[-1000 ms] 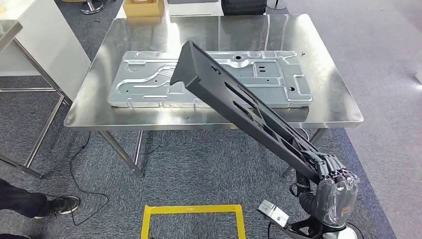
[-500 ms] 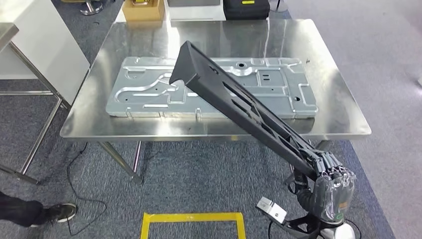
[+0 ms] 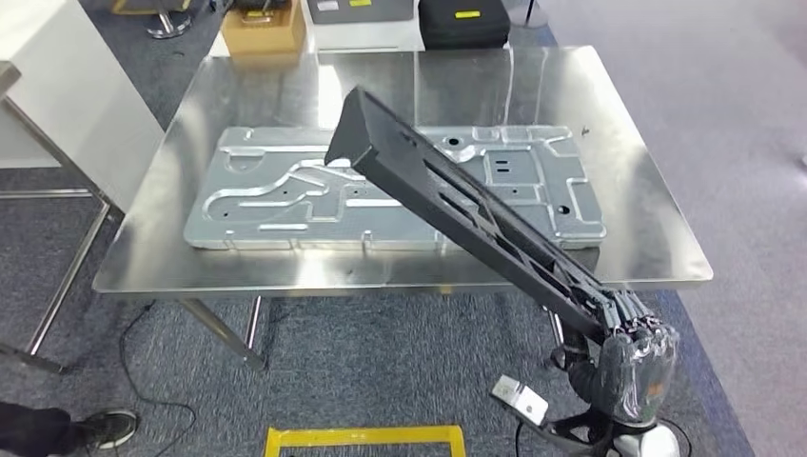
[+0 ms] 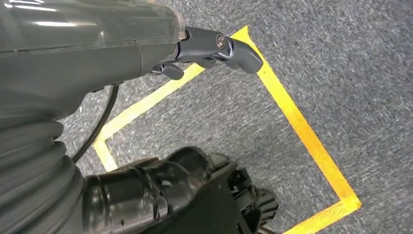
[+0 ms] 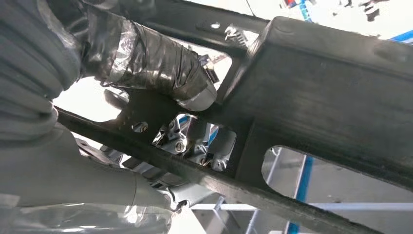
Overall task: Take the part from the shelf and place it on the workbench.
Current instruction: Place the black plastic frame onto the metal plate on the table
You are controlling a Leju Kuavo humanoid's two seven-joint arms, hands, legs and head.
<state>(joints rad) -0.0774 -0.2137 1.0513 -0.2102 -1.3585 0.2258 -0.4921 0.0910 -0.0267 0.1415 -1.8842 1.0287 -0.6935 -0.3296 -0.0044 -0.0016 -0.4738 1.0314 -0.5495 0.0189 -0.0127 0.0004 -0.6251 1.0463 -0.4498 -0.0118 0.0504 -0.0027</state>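
Gripping black part (image 3: pixel 466 209), right hand (image 3: pixel 636 352)

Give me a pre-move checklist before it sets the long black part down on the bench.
1. Grip: right hand holds the black part at its near end: ok.
2. Part over the workbench: it is still held up in front of the bench, tilted upward: not ok.
3. Landing spot: a metal panel lies on the workbench: not ok.
4. Height above the panel: cannot tell.
5. Left hand hangs over the floor, holding nothing: ok.
6. Person's shoe on the floor, away from the part: ok.
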